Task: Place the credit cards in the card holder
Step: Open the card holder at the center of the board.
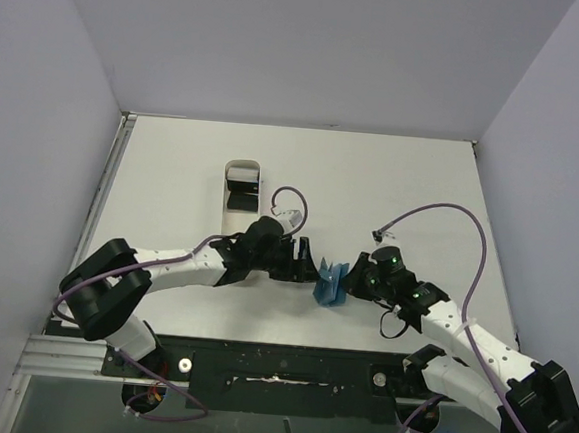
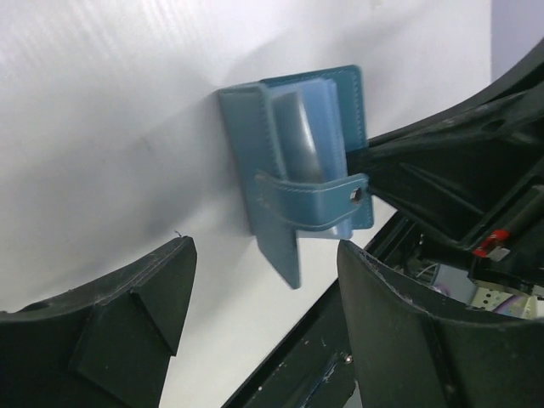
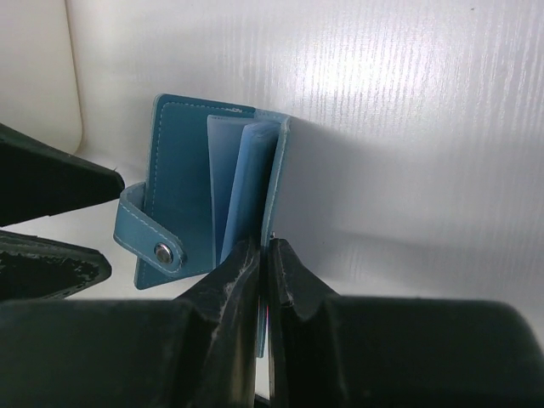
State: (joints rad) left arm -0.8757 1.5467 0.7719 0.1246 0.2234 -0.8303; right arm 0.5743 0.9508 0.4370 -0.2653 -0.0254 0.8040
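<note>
One stitched card holder (image 3: pixel 180 170), right pincer (image 3: pixel 265 252) clamped

The white table (image 1: pixel 393 175) carries a long white tray (image 1: pixel 238 203) and, nearer the front edge, a blue card holder (image 1: pixel 331 283) on edge.

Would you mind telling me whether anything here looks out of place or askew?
The card holder is not lying flat: it is held upright on edge, half open, with one panel pinched in the right gripper. Nothing looks damaged or spilled.
</note>
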